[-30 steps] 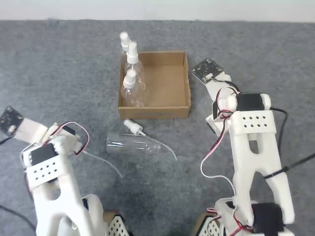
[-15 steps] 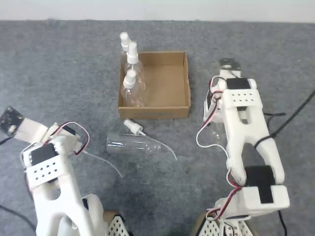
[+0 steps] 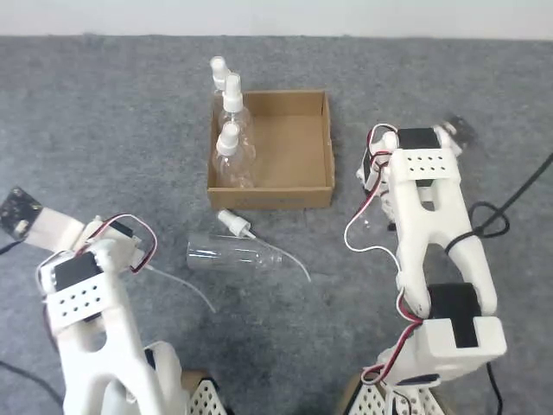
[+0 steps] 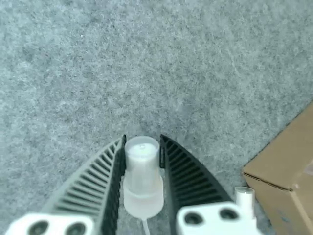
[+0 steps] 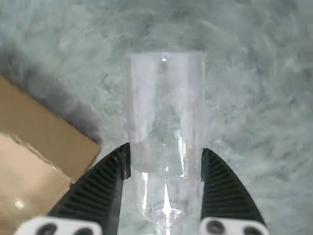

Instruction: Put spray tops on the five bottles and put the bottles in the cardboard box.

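Note:
My left gripper (image 4: 142,139) is shut on a white spray top (image 4: 142,171); in the high view its thin tube (image 3: 183,289) trails over the carpet from the left arm (image 3: 86,285). My right gripper (image 5: 165,149) is shut on a clear bottle without a top (image 5: 165,112), close to the cardboard box corner (image 5: 34,161). The cardboard box (image 3: 298,194) stands at the back centre. Three topped bottles (image 3: 232,138) stand in a row along its left side. Another bare bottle (image 3: 226,252) lies in front of the box, with a loose spray top (image 3: 233,222) beside it.
Grey carpet covers the table. The right arm (image 3: 423,181) stands just right of the box. Open carpet lies left of the box and at the back right. The loose top's tube (image 3: 294,262) curves out to the right of the lying bottle.
The right arm has stretched forward and its wrist has turned, the wrist camera swinging from the box side to the far right. The left arm has not moved.

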You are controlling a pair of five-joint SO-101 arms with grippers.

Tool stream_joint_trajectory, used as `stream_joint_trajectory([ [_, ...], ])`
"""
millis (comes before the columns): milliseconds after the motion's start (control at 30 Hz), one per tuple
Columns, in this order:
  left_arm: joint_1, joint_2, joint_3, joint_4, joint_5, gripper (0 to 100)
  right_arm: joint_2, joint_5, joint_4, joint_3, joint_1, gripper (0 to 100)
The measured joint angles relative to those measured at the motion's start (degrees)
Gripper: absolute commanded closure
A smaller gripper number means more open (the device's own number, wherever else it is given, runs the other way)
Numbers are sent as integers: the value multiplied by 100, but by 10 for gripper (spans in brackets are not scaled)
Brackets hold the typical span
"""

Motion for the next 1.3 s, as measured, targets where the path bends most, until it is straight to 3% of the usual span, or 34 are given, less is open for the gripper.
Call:
stream_joint_trajectory([
  [200,0,0,0,0,0,987,0,-756,0,0,0,857],
  [500,0,0,0,0,0,987,0,-826,0,0,-44,548],
  [967,0,0,0,0,0,987,0,-791,378,0,-255,554],
  [1300,0,0,0,0,0,987,0,369,1248,-527,-255,553],
])
